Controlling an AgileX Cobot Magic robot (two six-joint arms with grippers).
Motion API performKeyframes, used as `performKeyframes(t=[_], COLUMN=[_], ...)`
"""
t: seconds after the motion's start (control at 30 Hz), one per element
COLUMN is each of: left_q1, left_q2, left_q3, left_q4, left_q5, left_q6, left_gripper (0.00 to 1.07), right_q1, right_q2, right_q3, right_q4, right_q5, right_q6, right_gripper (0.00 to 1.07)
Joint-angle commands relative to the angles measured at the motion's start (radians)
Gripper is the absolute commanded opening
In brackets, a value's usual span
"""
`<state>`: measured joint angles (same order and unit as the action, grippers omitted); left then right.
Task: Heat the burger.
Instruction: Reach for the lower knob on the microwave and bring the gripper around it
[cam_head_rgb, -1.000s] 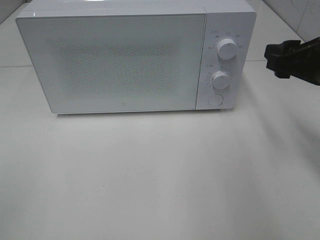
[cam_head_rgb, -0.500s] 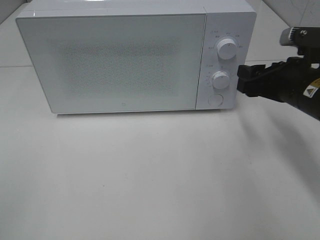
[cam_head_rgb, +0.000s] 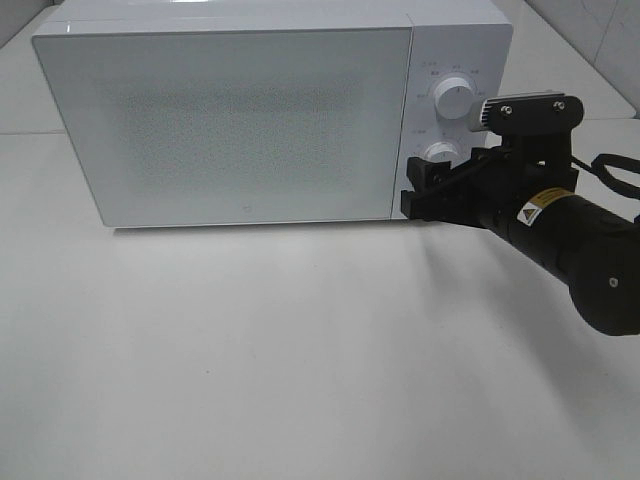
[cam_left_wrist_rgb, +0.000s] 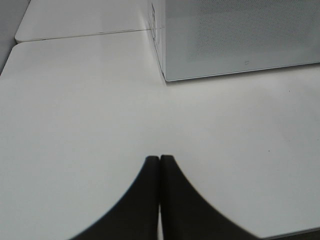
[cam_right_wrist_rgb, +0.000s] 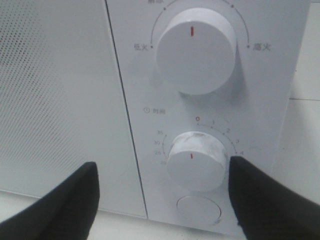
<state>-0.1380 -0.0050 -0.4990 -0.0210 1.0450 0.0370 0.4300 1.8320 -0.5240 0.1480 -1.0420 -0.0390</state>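
The burger is out of view. A white microwave (cam_head_rgb: 240, 120) stands at the back of the table with its door (cam_head_rgb: 230, 125) shut, and its speckled window shows nothing of the inside. My right gripper (cam_head_rgb: 420, 188) is open in front of the control panel. In the right wrist view its black fingers (cam_right_wrist_rgb: 65, 205) straddle the lower timer knob (cam_right_wrist_rgb: 195, 160) without touching it. The upper power knob (cam_right_wrist_rgb: 195, 50) sits above it, and a round button (cam_right_wrist_rgb: 200, 210) below. My left gripper (cam_left_wrist_rgb: 159, 160) is shut over bare table, empty.
The white table (cam_head_rgb: 300, 350) stretches in front of the microwave. A seam between table panels (cam_left_wrist_rgb: 85, 36) runs beside the microwave's left corner (cam_left_wrist_rgb: 162, 75). A tiled wall (cam_head_rgb: 600, 30) rises at the back right.
My right arm has swung in from the right edge toward the left. Its open gripper now sits at the microwave's lower knob and covers the round button in the high view.
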Motion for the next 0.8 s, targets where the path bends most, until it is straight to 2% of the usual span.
performKeyframes(t=[0.03,0.43,0.63,0.8], left_q1=[0.003,0.003,0.003,0.003], left_q2=[-0.009,-0.009,-0.009,-0.009], left_q3=[0.003,0.003,0.003,0.003], left_q4=[-0.009,-0.009,-0.009,-0.009], left_q5=[-0.009,-0.009,-0.009,-0.009], left_q6=[0.003,0.003,0.003,0.003], left_gripper=[0.0,0.0,0.0,0.0], right_q1=[0.003,0.003,0.003,0.003], right_q2=[0.011,0.084,0.085,0.089], right_q3=[-0.025,-0.081,-0.107,-0.107], right_q4=[0.014,0.042,0.126,0.094], right_q5=[-0.019,-0.029,-0.019,-0.001], right_q6=[-0.016,-0.07,-0.12,-0.129], right_gripper=[0.71,0.71,0.71,0.71])
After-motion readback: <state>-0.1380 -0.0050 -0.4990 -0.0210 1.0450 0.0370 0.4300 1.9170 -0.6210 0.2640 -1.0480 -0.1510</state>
